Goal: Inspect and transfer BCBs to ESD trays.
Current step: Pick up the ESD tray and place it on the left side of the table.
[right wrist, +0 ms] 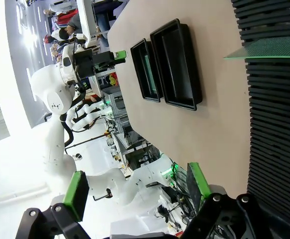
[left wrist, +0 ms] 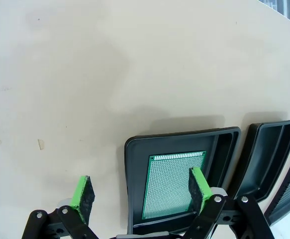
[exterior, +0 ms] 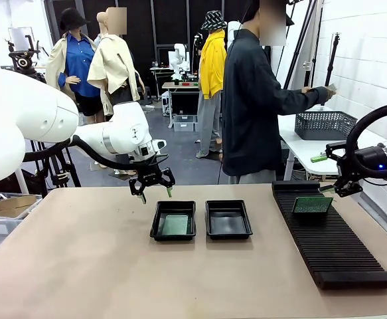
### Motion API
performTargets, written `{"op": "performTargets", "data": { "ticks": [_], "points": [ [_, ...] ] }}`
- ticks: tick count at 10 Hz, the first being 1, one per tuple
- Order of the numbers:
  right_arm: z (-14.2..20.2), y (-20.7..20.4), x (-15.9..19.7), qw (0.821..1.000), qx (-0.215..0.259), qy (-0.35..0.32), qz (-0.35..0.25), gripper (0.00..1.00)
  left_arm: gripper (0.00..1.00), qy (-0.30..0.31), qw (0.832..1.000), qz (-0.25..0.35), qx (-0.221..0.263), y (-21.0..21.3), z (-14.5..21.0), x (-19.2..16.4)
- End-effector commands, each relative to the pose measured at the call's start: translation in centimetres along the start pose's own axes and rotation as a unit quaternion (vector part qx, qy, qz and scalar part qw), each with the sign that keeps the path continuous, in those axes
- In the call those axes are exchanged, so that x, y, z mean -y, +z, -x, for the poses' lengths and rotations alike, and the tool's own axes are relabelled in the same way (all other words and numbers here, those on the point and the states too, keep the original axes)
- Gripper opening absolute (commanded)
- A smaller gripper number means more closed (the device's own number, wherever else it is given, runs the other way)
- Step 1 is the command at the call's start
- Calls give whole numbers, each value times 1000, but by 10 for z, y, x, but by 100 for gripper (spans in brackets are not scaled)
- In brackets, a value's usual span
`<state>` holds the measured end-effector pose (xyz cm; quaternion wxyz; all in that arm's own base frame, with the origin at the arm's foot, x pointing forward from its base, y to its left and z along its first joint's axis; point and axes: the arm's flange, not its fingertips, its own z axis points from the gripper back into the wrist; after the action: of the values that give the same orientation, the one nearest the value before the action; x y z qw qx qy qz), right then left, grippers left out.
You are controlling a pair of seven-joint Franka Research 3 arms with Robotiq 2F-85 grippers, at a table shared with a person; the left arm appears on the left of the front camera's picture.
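Two black ESD trays lie side by side mid-table. The left tray (exterior: pixel 157 224) (left wrist: pixel 184 135) (right wrist: pixel 139 69) holds a flat green BCB (exterior: pixel 176 224) (left wrist: pixel 170 184). The right tray (exterior: pixel 228 219) (left wrist: pixel 269 152) (right wrist: pixel 177 62) holds nothing. Another BCB (exterior: pixel 312 205) (right wrist: pixel 266 50) stands on edge in the black slotted rack (exterior: pixel 329 239) (right wrist: pixel 276 129). My left gripper (exterior: pixel 156 195) (left wrist: pixel 141 193) hangs open over the left tray's far left corner, holding nothing. Over the rack's far end my right gripper (exterior: pixel 323 173) (right wrist: pixel 136 188) is open too, pointing sideways toward the trays.
A person (exterior: pixel 253 100) stands at the far side, turned toward a white side table with a grey mesh basket (exterior: pixel 324 124). Bare tan tabletop (exterior: pixel 80 266) stretches left and in front of the trays.
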<state>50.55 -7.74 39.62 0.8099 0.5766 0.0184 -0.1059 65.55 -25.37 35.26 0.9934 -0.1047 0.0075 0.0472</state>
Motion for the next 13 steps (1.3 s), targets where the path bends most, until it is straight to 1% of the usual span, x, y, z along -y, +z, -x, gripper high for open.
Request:
{"op": "performTargets", "data": {
  "ticks": [1, 5, 7, 8, 10, 12, 13],
  "points": [
    [3, -2, 0, 1000, 1, 2, 10, 100, 100, 2, 1000, 3, 1, 1, -3, 0],
    [3, -2, 0, 1000, 1, 2, 10, 100, 100, 2, 1000, 3, 1, 1, -3, 0],
    [3, -2, 0, 1000, 1, 2, 10, 100, 100, 8, 1000, -15, -3, -2, 10, -5],
    [3, -2, 0, 1000, 1, 2, 10, 100, 100, -8, 1000, -4, -6, -3, 19, -11],
    [3, -2, 0, 1000, 1, 2, 10, 100, 100, -22, 1000, -21, -4, -7, 29, -20],
    [3, -2, 0, 1000, 1, 2, 10, 100, 100, -49, 999, -15, 2, -14, 46, -22],
    [3, -2, 0, 1000, 1, 2, 10, 100, 100, -63, 998, -8, -4, -16, 50, -22]
  ]
}}
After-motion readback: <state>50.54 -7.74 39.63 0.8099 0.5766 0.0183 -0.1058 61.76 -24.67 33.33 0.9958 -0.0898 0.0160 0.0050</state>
